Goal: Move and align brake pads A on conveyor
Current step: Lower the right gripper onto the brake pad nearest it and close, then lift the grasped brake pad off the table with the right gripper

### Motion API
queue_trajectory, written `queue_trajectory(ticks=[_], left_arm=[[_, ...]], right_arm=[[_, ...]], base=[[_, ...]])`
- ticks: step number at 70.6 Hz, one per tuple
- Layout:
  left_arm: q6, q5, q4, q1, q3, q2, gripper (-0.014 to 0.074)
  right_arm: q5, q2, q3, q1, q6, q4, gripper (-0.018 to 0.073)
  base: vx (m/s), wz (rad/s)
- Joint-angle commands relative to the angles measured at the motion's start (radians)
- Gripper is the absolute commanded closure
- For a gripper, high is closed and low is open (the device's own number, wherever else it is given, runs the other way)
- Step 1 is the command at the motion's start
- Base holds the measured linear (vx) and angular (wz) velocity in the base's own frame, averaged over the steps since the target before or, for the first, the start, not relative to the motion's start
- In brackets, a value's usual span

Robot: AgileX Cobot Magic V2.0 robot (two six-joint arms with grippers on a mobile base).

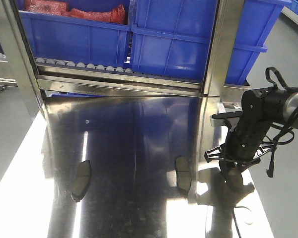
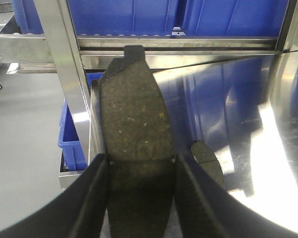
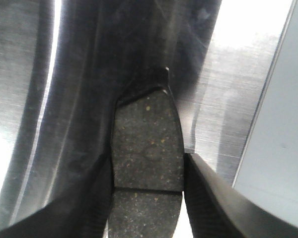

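Brake pads A (image 1: 183, 172) are lying two on the steel table (image 1: 134, 134). I'm clenching a third in the left gripper (image 2: 140, 159) and a fourth in the right gripper (image 3: 148, 164) near the table's right edge. I'm judging this the carrying step; next I'm needing the conveyor, which isn't showing.

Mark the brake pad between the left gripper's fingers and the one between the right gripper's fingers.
Left-held pad (image 2: 134, 131), left wrist view: friction face, above the groove.
Right-held pad (image 3: 148, 146), right wrist view: friction face, above the groove.

One curved pad (image 1: 82, 179) and another pad (image 1: 183, 173) lie flat, apart; a third pad (image 2: 134, 129) and fourth pad (image 3: 148, 144) are clamped.
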Motion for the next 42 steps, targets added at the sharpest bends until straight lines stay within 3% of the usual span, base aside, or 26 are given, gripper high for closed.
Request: queue_trajectory(ticks=[1,20,42], left_arm=[[0.002,-0.1,-0.014,-0.007,-0.029,0.005,0.0451],[0.002,-0.1,-0.014,-0.007,-0.029,0.005,0.0451],[0.002,-0.1,-0.014,-0.007,-0.029,0.005,0.0451]], right_arm=[[-0.006,-0.072,-0.025,-0.001,-0.012,-0.006,0.0465],[-0.011,-0.182,-0.004,-0.001,-0.018,0.019,0.0468],[-0.115,-0.521,0.205,-0.001,-0.04,0.046,0.0468]], base=[[0.0,0.0],[0.0,0.0],[0.0,0.0]])
